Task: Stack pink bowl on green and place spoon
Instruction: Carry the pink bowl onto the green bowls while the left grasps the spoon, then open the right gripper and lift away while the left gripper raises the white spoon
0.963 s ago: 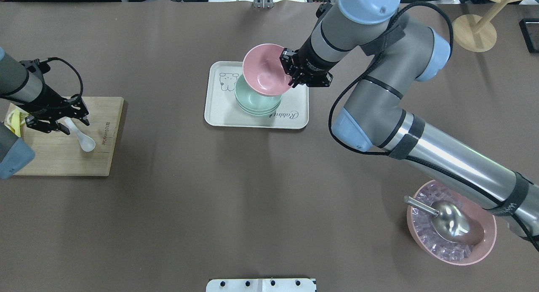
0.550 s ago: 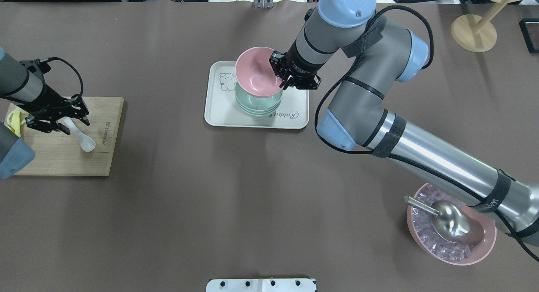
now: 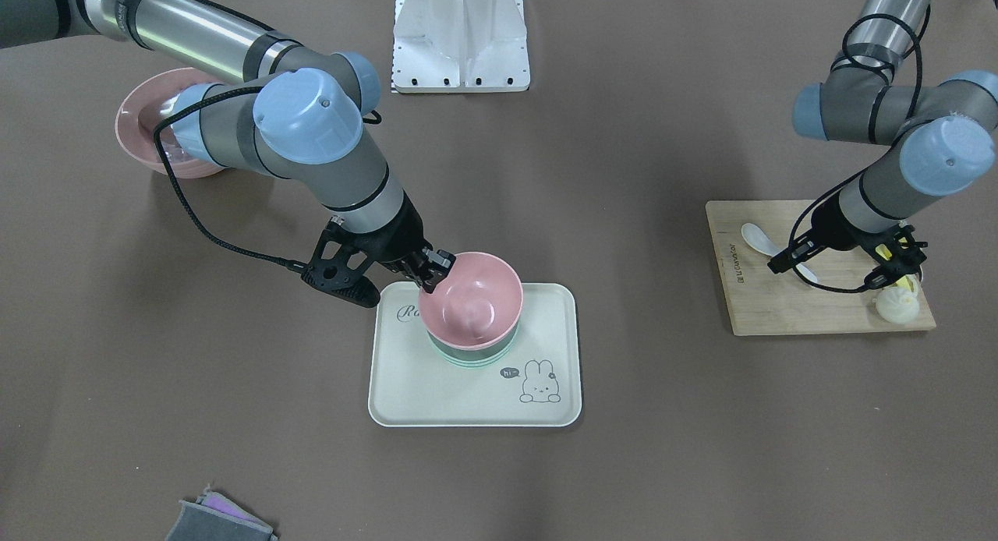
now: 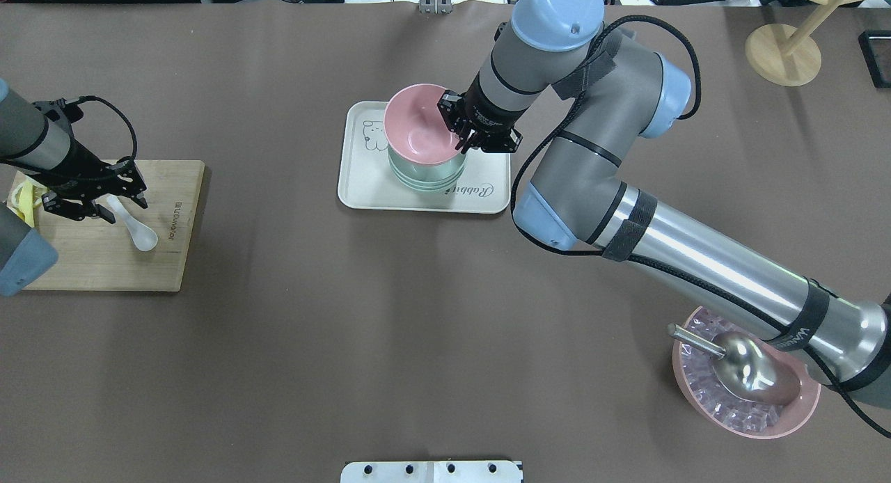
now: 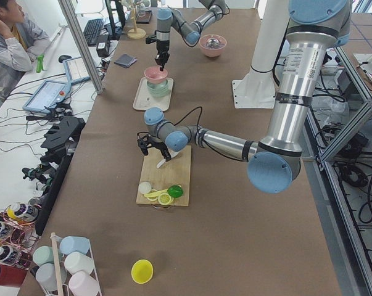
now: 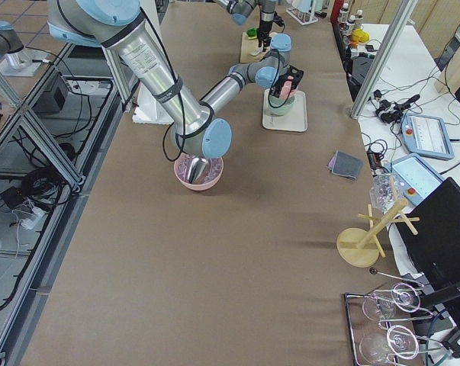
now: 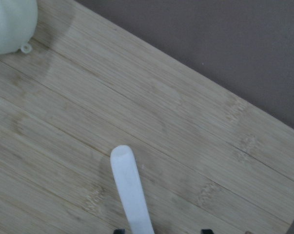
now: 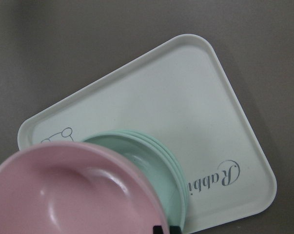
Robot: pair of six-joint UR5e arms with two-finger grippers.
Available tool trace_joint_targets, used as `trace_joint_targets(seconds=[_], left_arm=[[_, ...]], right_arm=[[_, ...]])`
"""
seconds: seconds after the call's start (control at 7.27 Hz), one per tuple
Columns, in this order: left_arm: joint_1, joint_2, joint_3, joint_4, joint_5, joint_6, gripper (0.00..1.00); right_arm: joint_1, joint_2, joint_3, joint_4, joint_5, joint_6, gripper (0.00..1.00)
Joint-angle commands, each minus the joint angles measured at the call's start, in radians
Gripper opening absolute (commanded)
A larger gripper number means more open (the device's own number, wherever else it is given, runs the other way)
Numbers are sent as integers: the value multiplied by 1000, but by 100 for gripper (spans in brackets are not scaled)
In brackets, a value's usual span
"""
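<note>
Right hand (image 4: 461, 140) pinches the pink bowl (image 4: 416, 127) by its rim, tilted over the green bowl stack (image 4: 426, 179) for nesting, while the left hand (image 4: 124, 209) hangs spread astride the white spoon (image 4: 133, 225) on the wooden board (image 4: 104, 264).

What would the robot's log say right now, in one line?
right gripper: shut on pink bowl rim | pink bowl: tilted over green bowls | left gripper: open around spoon | spoon: on cutting board
</note>
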Motion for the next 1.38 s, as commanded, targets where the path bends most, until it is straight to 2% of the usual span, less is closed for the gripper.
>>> trace_joint_targets(seconds=[0.0, 0.14, 0.28, 0.55, 0.96, 1.1, 1.24], left_arm=[[0, 2, 35, -47, 0, -2, 60], [0, 2, 31, -47, 0, -4, 53], [0, 2, 32, -48, -2, -29, 41], [2, 0, 23, -48, -3, -48, 0], [0, -6, 14, -50, -14, -63, 0], [2, -43, -12, -30, -23, -69, 0], [2, -120, -18, -6, -72, -153, 0]], right_arm=[[-5, 0, -11, 23, 0, 0, 99], [1, 2, -10, 25, 0, -6, 100], [18, 2, -2, 23, 7, -7, 100], [41, 2, 2, 25, 20, -6, 100], [73, -3, 12, 25, 59, -7, 100], [120, -27, 36, 22, 119, -17, 100], [178, -117, 98, 20, 206, -80, 100]])
